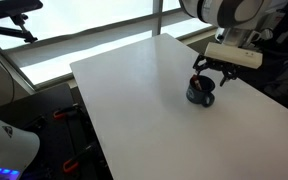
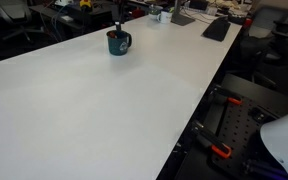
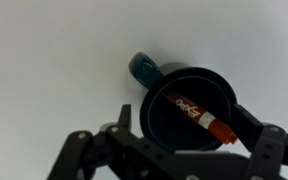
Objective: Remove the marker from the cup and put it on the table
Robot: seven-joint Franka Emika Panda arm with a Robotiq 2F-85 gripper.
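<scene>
The cup (image 3: 184, 88), a squat dark blue-black mug with its handle (image 3: 142, 68) pointing up-left, stands on the white table (image 3: 54, 70). The marker (image 3: 194, 112) lies slanted inside the cup, its red end resting against the rim at the lower right. My gripper (image 3: 189, 138) is open directly above the cup, with one finger on each side of the mug and touching nothing. The cup also shows in both exterior views (image 1: 200, 95) (image 2: 118, 43), with the gripper (image 1: 208, 76) just over it near the table's far side.
The table (image 1: 134, 100) is broad around the cup. A keyboard (image 2: 216, 28) and small items lie at its far end. Table edges drop off to the floor, with chairs and equipment beyond (image 2: 234, 120).
</scene>
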